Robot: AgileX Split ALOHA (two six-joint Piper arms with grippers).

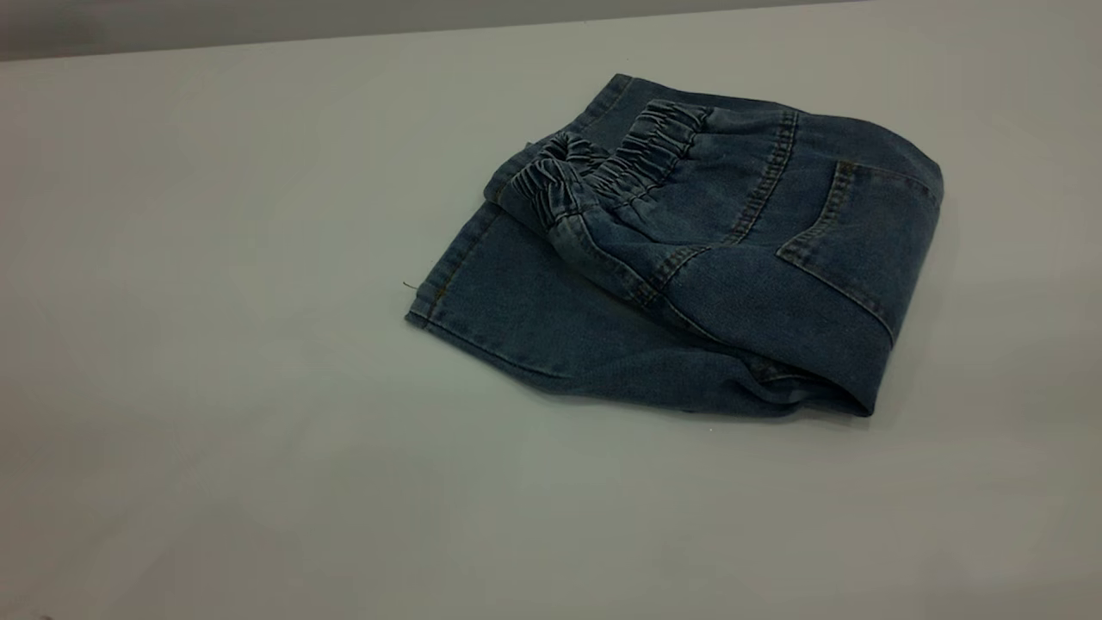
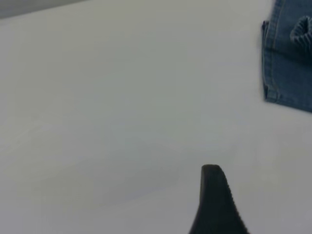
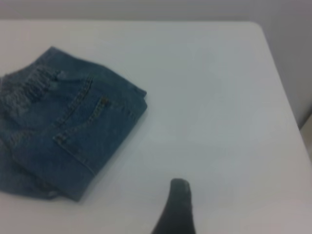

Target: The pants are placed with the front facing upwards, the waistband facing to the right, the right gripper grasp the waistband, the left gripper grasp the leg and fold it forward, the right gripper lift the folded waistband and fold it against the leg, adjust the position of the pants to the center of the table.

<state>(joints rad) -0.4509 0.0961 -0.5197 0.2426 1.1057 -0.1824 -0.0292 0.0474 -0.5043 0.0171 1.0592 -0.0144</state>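
The blue denim pants (image 1: 689, 258) lie folded in a compact bundle on the table (image 1: 215, 387), right of the middle in the exterior view. The ruched waistband (image 1: 620, 164) is turned over onto the leg part, with a stitched pocket (image 1: 861, 241) on top. Neither gripper shows in the exterior view. In the left wrist view, one black ribbed finger (image 2: 214, 200) of the left gripper (image 2: 258, 214) hovers over bare table, well away from the pants' hem (image 2: 287, 63). The right gripper (image 3: 219, 217) shows one dark finger (image 3: 178, 209), apart from the pants (image 3: 63, 131). Both are open and hold nothing.
The table's far edge (image 1: 258, 39) runs along the top of the exterior view. Its corner and side edge (image 3: 282, 87) show in the right wrist view. A loose thread (image 1: 410, 285) sticks out at the pants' hem corner.
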